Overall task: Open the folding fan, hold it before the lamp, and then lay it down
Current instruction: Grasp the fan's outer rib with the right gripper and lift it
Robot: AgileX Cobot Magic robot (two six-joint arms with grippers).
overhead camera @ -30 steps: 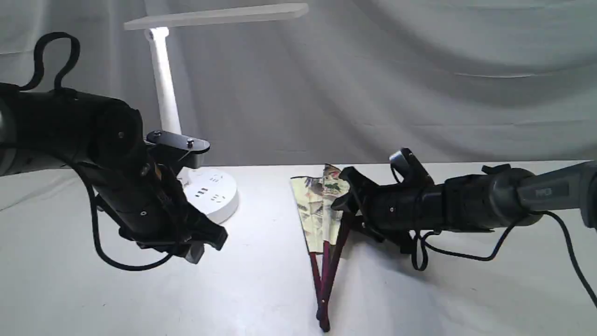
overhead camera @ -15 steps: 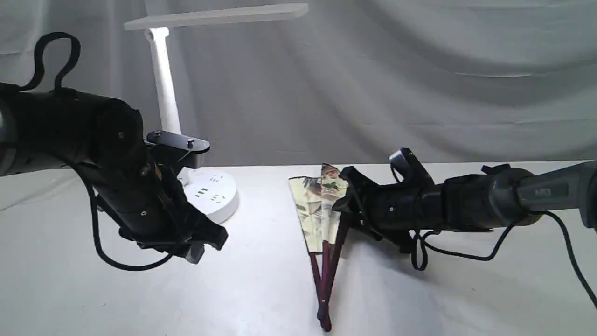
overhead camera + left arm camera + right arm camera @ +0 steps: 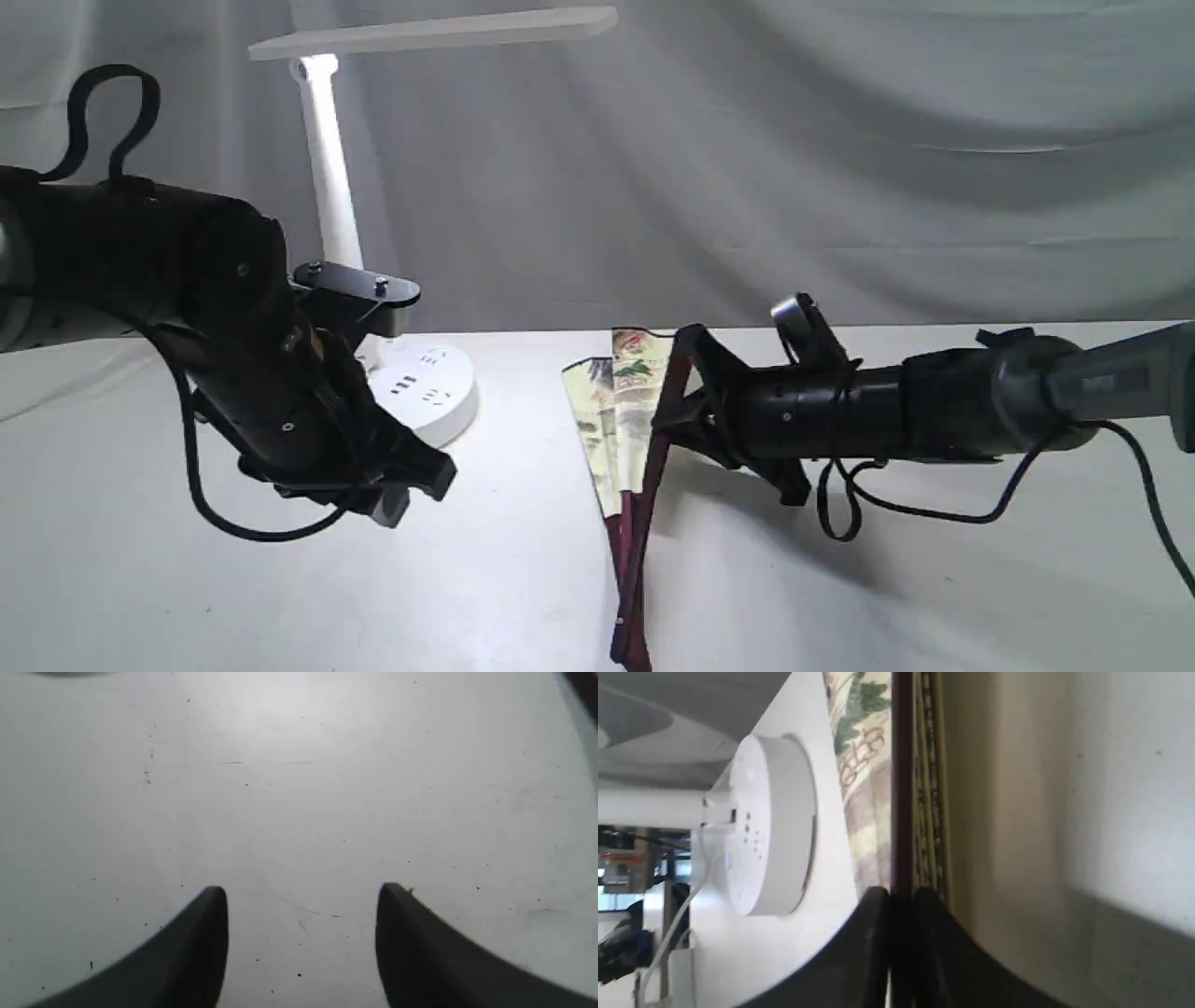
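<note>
Starting the opening, the right gripper [image 3: 901, 895] is pinching the cream-and-maroon paper folding fan [image 3: 616, 411] by its outer rib [image 3: 902, 788]; the spread-fingered left gripper [image 3: 301, 892] should anchor the rest.

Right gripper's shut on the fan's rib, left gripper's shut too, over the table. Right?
Not quite. The left gripper is open, fingers apart over the table, as the left wrist view shows. The right gripper is shut on the fan.

Barely opened, the folding fan [image 3: 624, 411] shows a few cream pleats painted with green trees and buildings. It slants up from gathered maroon ribs low over the table [image 3: 504, 579], near the white lamp [image 3: 329, 168] with its round socketed base.
</note>
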